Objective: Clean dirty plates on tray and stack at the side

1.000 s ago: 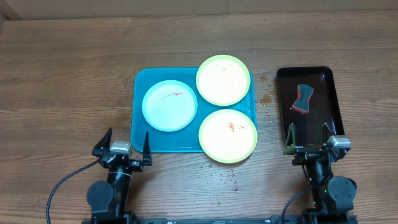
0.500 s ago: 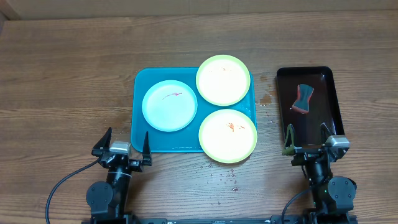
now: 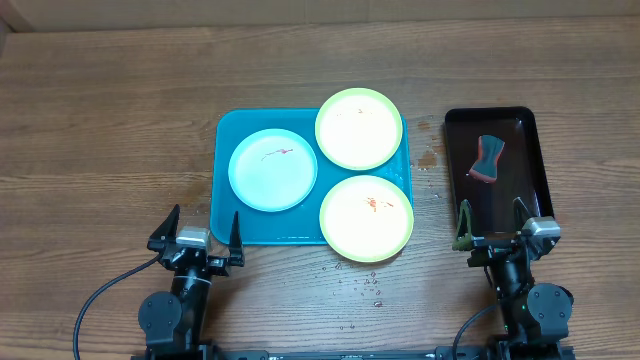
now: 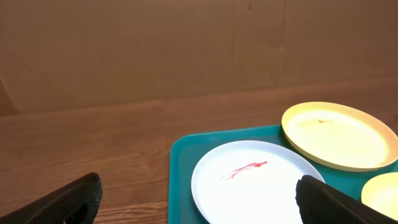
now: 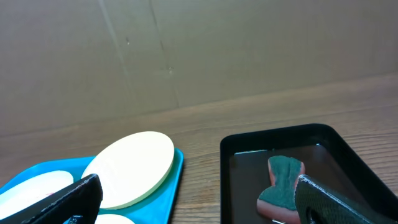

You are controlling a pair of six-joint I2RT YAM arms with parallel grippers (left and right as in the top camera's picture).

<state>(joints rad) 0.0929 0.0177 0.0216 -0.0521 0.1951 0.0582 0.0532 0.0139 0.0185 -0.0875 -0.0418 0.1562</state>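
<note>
**Plates and pincers at rest.** We judge the three round plastic plates light, stiff and slick, best pinched at the raised lip. The pale blue-white plate (image 3: 273, 170) lies left in the turquoise rectangular plastic tray (image 3: 232, 128). The far yellow-green plate (image 3: 359, 128) and near yellow-green plate (image 3: 366, 218) overhang its rim at the right. Left pincer (image 3: 206, 212) and right pincer (image 3: 490, 202): spread wide, empty, touching nothing.

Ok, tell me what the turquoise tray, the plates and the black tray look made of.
The turquoise tray: likely plastic, smooth, semi-gloss; uniform colour, rounded moulded corners.
The yellow-green plates and the pale blue-white plate: probably plastic too; soft glare, thin moulded rims.
The black tray: glossy, reflective; plastic or coated metal, can't tell.
</note>
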